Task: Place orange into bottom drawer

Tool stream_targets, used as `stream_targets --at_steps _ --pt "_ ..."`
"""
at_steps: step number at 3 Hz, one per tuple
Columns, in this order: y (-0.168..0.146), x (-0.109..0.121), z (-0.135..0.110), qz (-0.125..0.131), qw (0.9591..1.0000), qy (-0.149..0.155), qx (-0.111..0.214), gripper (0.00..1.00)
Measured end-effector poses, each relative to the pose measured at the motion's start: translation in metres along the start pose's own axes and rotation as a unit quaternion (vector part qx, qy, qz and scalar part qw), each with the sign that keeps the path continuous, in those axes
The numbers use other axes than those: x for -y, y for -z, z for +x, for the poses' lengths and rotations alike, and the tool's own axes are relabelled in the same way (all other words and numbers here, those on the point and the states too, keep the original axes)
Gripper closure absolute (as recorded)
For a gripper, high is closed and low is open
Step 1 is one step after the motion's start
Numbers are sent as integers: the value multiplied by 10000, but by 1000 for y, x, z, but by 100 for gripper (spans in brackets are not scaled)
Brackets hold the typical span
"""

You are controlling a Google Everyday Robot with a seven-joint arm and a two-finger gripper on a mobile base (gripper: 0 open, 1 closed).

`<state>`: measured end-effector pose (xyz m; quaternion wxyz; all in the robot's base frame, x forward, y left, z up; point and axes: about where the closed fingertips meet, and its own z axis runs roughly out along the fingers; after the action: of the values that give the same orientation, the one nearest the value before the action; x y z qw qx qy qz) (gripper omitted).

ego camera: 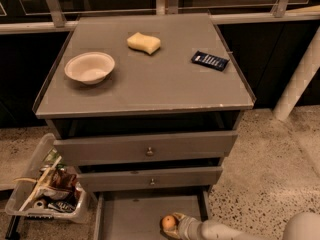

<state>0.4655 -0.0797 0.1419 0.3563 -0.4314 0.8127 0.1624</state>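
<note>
The orange [168,222] is small and round, low over the floor of the open bottom drawer [131,216], near its right front. My gripper [172,225] reaches in from the lower right on a pale arm [225,231]. Its fingers [179,218] are opening around the orange. Whether the orange touches the drawer floor is hidden. The two upper drawers [148,150] with round knobs stand slightly pulled out.
On the cabinet top [150,84] are a white bowl [90,67], a pale yellow sponge [144,42] and a dark blue packet [210,60]. A clear bin of clutter [45,189] stands on the floor at left. A white post [300,79] leans at right.
</note>
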Motion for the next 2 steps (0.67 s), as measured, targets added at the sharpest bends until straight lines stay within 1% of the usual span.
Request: stream_targets --at_steps 2 --pt "0 0 0 0 10000 0 0 13"
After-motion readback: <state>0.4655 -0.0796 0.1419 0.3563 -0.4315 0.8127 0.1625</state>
